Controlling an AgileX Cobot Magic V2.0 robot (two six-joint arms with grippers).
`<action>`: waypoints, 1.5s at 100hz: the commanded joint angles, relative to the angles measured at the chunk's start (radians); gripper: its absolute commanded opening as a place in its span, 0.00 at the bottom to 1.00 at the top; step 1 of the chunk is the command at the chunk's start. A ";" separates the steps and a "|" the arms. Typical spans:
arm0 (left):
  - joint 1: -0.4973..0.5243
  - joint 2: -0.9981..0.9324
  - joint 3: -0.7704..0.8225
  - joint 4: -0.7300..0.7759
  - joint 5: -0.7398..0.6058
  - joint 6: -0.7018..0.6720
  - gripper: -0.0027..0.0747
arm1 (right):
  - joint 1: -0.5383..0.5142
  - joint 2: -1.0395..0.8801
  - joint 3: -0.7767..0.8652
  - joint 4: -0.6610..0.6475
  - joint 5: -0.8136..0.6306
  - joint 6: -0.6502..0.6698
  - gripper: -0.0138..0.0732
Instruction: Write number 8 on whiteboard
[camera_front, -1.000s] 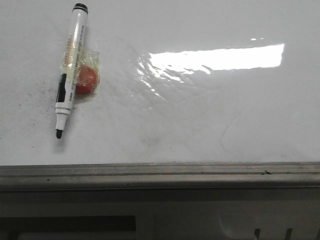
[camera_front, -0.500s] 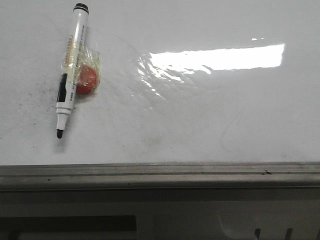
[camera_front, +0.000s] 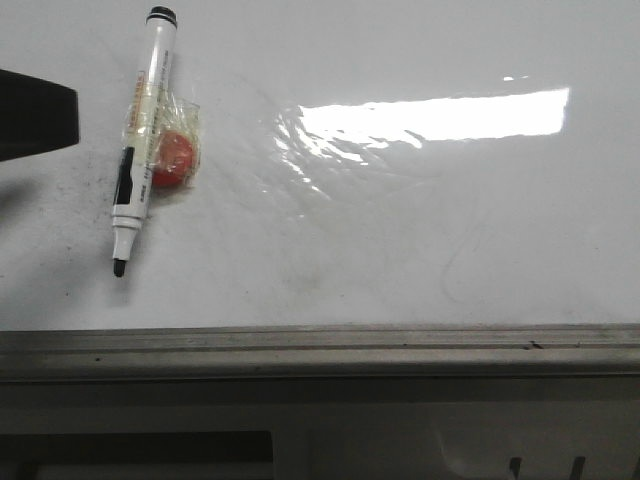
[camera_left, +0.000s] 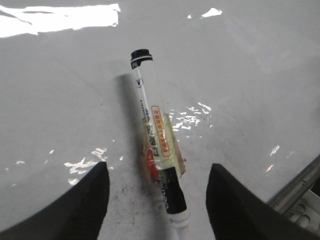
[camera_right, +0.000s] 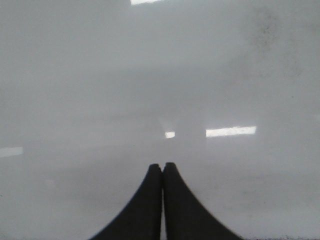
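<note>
The whiteboard (camera_front: 400, 220) is glossy white with faint grey smudges and a bright light reflection; no number 8 shows on it. A white marker (camera_front: 140, 140) with a black cap end and bare black tip lies on it at the far left, its tip toward the near edge. A red round piece (camera_front: 172, 160) is taped to its side under clear plastic. My left gripper (camera_front: 35, 115) shows as a dark shape at the left edge. In the left wrist view it (camera_left: 159, 167) is open, with the marker (camera_left: 150, 120) between the fingers, not touched. My right gripper (camera_right: 163, 165) is shut and empty over bare board (camera_right: 150, 75).
The board's grey metal frame (camera_front: 320, 345) runs along the near edge, with a darker ledge below it. The frame also shows in the left wrist view (camera_left: 295, 187).
My left gripper has come into the front view at the left edge, beside the marker. The marker and the board have not moved.
</note>
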 joint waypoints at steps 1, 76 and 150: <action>-0.027 0.050 -0.036 -0.012 -0.175 -0.010 0.55 | 0.001 0.017 -0.025 -0.001 -0.081 -0.005 0.09; -0.064 0.320 -0.036 -0.045 -0.230 -0.063 0.38 | 0.050 0.017 -0.025 -0.001 -0.084 -0.005 0.09; -0.063 0.256 -0.077 0.420 -0.279 -0.063 0.01 | 0.571 0.190 -0.177 0.041 -0.053 -0.079 0.63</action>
